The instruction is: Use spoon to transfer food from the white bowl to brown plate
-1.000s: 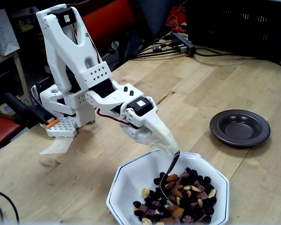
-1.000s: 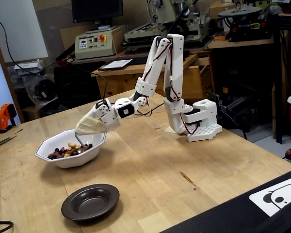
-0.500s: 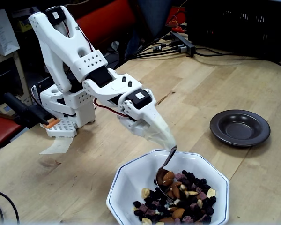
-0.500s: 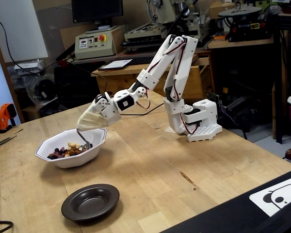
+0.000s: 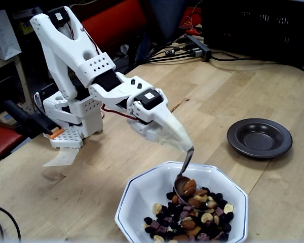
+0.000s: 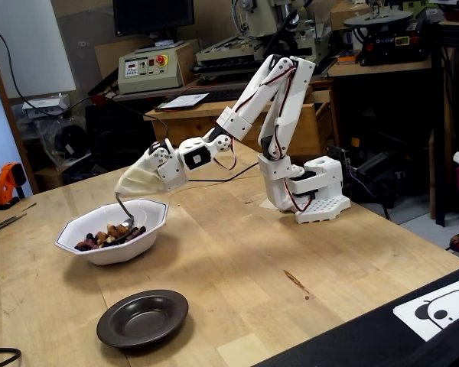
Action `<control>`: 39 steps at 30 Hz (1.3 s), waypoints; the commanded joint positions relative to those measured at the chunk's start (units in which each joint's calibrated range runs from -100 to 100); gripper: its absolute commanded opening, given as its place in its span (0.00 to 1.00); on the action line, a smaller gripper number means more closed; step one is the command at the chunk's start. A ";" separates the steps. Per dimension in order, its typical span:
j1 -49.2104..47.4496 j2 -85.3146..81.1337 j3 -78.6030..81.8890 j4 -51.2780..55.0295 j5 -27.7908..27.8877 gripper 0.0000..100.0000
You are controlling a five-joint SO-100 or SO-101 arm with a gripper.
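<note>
Fingers [image 5: 180, 142] around taped spoon [image 5: 185, 172] handle

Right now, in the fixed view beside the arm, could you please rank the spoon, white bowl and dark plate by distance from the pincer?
1. Shiny silver metal spoon, held just below the pincer.
2. White octagonal bowl, underneath.
3. Dark brown round plate, far right.

no text, label, brand or number can be read in either fixed view. the grey control box [image 6: 147, 69], well behind the gripper [image 6: 130, 186] fingers, has a red button on a yellow patch, its lettering too small to read. the white sheet [image 6: 444, 304], far from the fingers, carries a panda-like line drawing and some unreadable lettering.
</note>
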 commanded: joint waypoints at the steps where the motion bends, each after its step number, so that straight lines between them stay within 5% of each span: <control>1: 0.58 -2.20 -4.10 -6.00 -1.71 0.04; 29: -0.23 -3.05 -4.10 -9.32 -4.15 0.04; 39: -8.01 -3.05 -4.19 -8.84 -3.81 0.04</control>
